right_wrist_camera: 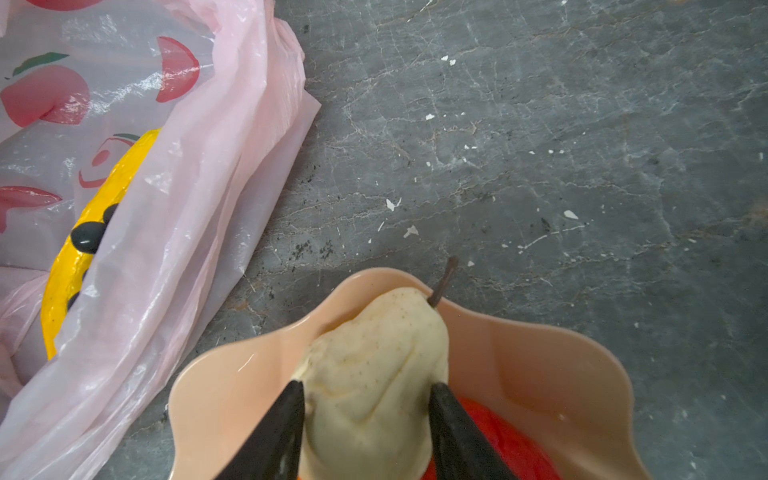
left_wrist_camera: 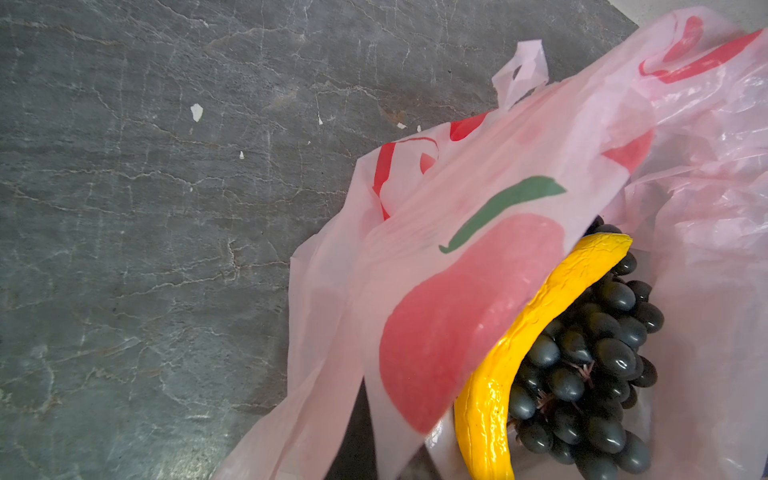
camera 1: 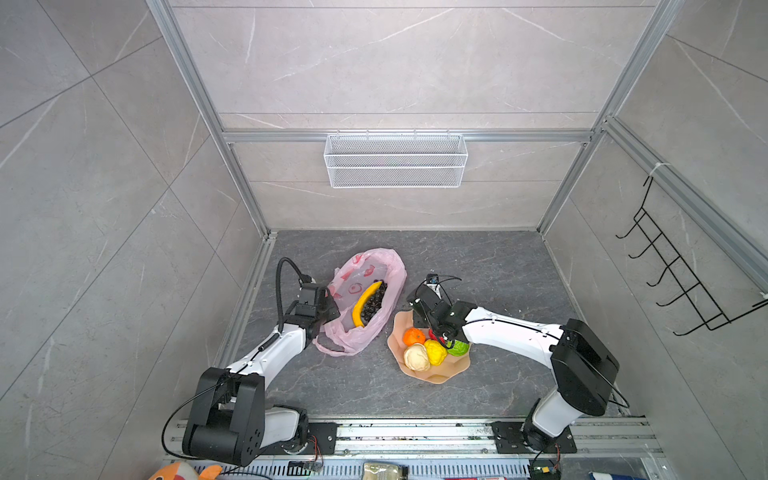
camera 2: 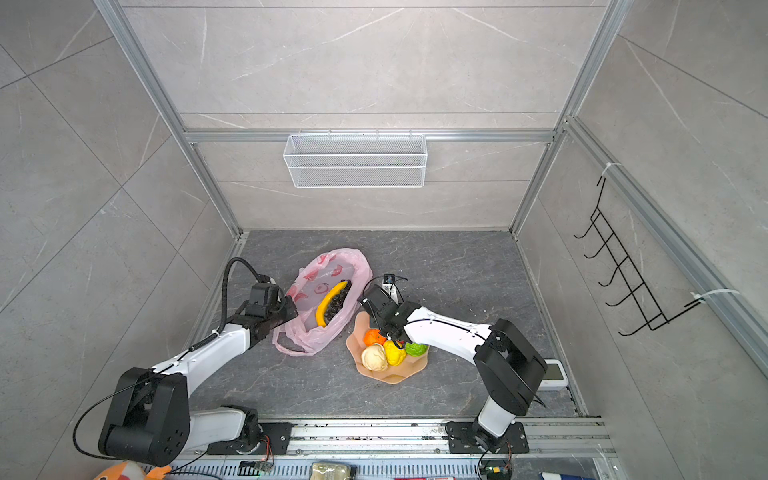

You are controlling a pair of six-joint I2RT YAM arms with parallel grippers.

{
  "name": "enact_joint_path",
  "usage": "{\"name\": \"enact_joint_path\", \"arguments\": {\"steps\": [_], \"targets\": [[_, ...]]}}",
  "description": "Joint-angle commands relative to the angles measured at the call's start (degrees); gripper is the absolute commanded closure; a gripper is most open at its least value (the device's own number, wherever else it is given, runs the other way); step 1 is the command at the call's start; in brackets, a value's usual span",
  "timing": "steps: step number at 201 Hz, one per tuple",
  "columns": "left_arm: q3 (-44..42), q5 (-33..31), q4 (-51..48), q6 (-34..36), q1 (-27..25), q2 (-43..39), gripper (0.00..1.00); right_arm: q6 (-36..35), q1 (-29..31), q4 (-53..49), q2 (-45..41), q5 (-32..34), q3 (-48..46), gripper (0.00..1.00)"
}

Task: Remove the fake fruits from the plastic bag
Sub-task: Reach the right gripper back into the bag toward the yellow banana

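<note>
1. The crinkled, peach-printed pink plastic bag (camera 1: pixel 386 266) was pinched by the left gripper (camera 1: pixel 328 311).
2. A glossy banana (camera 1: pixel 365 300) and grape bunch (camera 1: pixel 374 305) were seen inside it.
3. Beside the bag, a speckled pear (right_wrist_camera: pixel 374 353) was clamped by the right gripper (right_wrist_camera: pixel 366 385).

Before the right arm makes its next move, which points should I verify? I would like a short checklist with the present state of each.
1. The right gripper is closed on the pear: ok.
2. The pear is over the peach plate: ok.
3. The pear rests on the plate: cannot tell.
4. The left gripper holds the plastic bag open: ok.
5. The bag is emptied: not ok; banana and grape bunch lie inside.
</note>
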Motion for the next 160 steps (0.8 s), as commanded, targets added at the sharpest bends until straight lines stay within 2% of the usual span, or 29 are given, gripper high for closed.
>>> {"name": "enact_joint_path", "arguments": {"steps": [1,37,80,109,135,160], "targets": [[0.7,-0.3,0.7,0.2,0.3,-1.0,1.00,0.9,0.4,-2.9,-0.7,1.3,-0.4,0.49],[0.7,0.4,0.8,0.2,0.3,-1.2,1.00,0.9,0.4,-4.2,-2.2,2.0,0.2,0.49],[0.8,2.5,1.6,0.5,0.2,-1.2,1.00,-0.9,2.4,-6.6,-4.6,3.8,4.4,0.41],[0.7,2.4,1.5,0.9,0.1,-1.7,1.00,-1.5,4.3,-7.3,-3.2,3.9,8.6,0.40],[0.4,2.4,1.7,1.0,0.1,-2.4,1.00,-1.3,5.3,-6.1,-2.0,2.4,11.1,0.39],[0.3,2.9,2.2,0.9,0.0,-2.7,1.00,-0.1,6.3,-3.9,0.7,-2.4,13.8,0.40]]}}
